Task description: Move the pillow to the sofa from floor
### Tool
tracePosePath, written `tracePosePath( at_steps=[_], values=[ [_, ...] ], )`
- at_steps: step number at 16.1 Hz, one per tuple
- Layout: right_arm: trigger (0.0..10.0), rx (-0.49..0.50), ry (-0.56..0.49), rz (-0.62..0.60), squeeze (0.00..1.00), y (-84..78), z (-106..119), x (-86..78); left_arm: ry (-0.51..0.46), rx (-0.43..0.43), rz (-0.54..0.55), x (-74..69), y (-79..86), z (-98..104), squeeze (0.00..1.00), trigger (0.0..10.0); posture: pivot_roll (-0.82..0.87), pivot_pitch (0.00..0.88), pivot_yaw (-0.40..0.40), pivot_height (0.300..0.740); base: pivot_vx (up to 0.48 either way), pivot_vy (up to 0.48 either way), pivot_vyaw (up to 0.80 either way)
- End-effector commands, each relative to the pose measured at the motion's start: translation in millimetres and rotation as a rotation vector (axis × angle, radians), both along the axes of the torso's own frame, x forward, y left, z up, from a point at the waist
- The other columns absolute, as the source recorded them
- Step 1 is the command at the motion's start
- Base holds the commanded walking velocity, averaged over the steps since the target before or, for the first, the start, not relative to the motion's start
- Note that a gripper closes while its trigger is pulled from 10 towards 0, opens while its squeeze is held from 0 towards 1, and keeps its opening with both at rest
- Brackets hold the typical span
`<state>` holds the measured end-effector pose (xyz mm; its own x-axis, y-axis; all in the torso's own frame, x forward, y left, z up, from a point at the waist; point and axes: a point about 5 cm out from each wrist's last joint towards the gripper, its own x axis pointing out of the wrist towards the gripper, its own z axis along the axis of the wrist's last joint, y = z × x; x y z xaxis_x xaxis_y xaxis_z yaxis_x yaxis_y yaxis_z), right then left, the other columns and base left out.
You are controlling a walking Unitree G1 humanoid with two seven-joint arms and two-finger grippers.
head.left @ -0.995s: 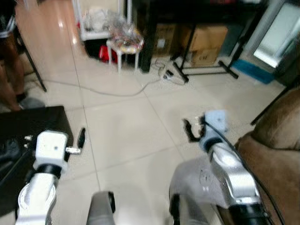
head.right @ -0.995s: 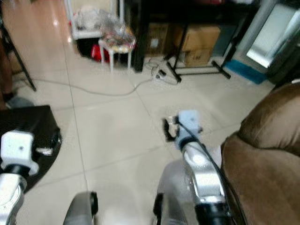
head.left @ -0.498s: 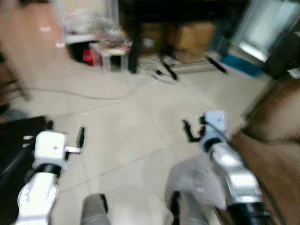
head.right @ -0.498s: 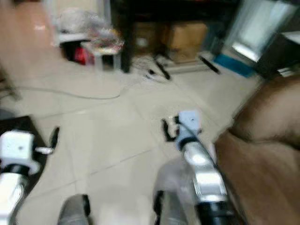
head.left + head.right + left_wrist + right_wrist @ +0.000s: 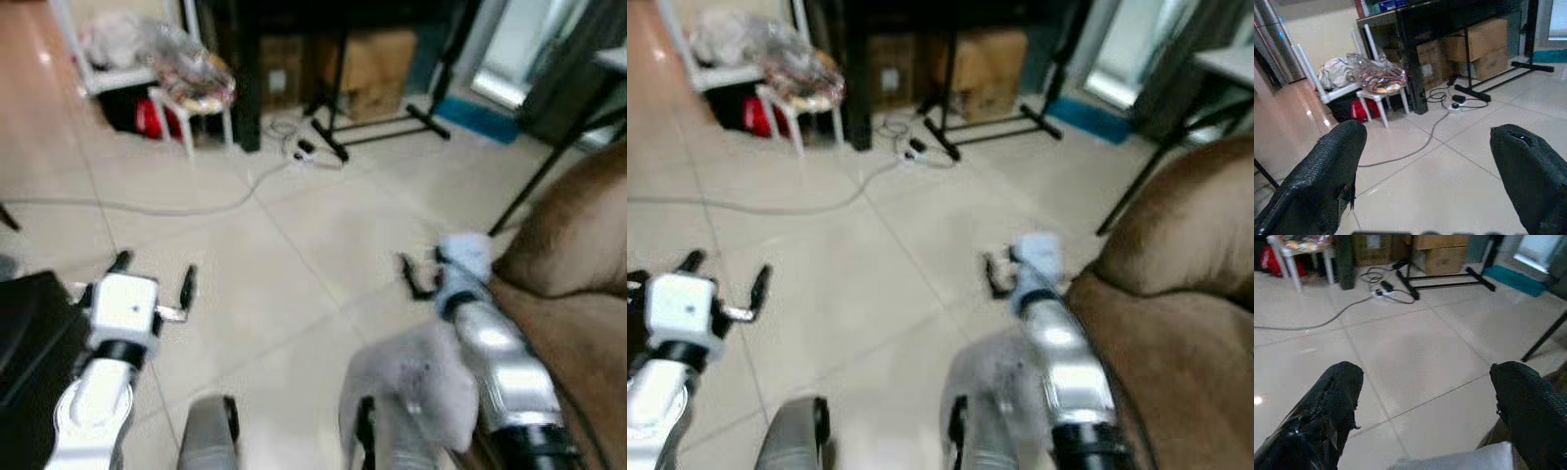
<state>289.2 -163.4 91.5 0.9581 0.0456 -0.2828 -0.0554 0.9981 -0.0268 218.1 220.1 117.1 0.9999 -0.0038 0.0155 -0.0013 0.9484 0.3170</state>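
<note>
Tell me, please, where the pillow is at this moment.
In the head views the grey pillow is low on the robot's right side, tucked under its right arm, close beside the brown sofa.

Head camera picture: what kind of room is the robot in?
Probably a lived-in home living room. A brown sofa stands on the robot's right, cardboard boxes sit under a dark table, and a power strip with its cable lies across the pale tiled floor.

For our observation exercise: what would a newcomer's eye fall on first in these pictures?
Probably the grey pillow tucked low against the robot's right arm, right beside the brown sofa on the right. Next, the open left gripper and right gripper held out over the pale tiled floor.
</note>
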Motion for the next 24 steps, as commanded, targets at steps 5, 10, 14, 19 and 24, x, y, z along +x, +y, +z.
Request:
tracePosePath(
  at_steps=[5,10,14,19,24],
  values=[
    [10.0,-0.019,0.107,-0.07,0.0,-11.6,-15.6,7.1,0.104,0.056,-0.153,-0.4,-8.7,-9.7,0.58,10.0,0.02,0.0,-0.094,0.517,0.0,0.0,0.0],
    [10.0,-0.064,0.303,-0.119,0.0,-26.6,-45.7,10.7,0.187,0.065,-0.291,-2.9,-17.1,-16.7,0.58,10.0,0.01,0.0,-0.093,0.473,0.0,0.0,0.0],
    [10.0,-0.017,0.406,-0.187,1.0,-40.4,-59.3,10.0,0.222,0.048,-0.38,-9.1,-27.7,-17.8,0.58,10.0,-0.01,0.0,-0.089,0.463,0.0,0.0,0.0],
    [10.0,0.0,0.474,-0.261,1.0,-54.6,-72.1,12.3,0.268,0.01,-0.508,-16.9,-38.2,-15.9,0.59,10.0,-0.01,0.0,-0.06,0.463,0.0,0.0,0.0],
    [10.0,-0.075,0.591,-0.325,0.3,-58.9,-92.5,2.2,0.334,-0.007,-0.624,-26.7,-38.2,-11.9,0.58,10.0,0.0,0.0,-0.042,0.463,0.0,0.0,0.0]
  ],
)
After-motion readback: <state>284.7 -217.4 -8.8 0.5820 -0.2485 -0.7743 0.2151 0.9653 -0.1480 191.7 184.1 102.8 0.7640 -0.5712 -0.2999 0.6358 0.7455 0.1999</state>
